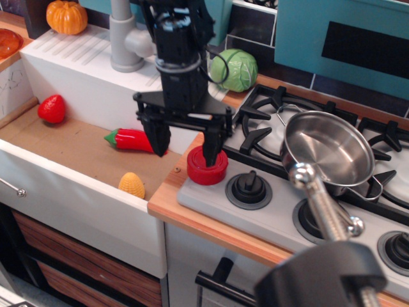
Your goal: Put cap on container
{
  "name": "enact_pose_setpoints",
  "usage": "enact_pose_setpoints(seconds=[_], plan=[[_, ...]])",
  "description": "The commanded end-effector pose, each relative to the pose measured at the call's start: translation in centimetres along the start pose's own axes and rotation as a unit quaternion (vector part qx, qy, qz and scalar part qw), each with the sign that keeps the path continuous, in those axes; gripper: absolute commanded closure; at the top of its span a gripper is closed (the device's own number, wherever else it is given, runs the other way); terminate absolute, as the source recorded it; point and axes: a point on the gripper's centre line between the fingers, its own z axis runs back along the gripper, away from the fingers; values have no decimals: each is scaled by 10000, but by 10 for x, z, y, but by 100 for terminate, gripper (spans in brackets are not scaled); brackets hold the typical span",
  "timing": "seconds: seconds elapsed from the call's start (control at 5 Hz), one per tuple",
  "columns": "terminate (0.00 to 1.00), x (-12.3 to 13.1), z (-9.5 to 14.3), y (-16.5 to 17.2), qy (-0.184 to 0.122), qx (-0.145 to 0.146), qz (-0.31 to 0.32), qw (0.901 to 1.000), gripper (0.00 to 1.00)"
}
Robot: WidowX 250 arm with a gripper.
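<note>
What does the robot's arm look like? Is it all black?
Mostly, yes. The arm is a chunky black column with black cables looping beside it near the top. Its end effector is black too: a flat crossbar with two narrow fingers pointing down like prongs. A thin pale strip runs along the crossbar. There are no readable markings.

The arm hangs vertical, its hand [186, 142] pointing down, fingers spread.
</note>
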Motion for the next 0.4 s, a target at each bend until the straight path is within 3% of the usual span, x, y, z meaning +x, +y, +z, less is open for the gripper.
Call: enact_pose_setpoints(seconds=[0.0,0.2], plan=[[0,4,-4,-12,-119,-119,12,9999,0],[0,7,-7,-17,-192,-84,88,9997,0]])
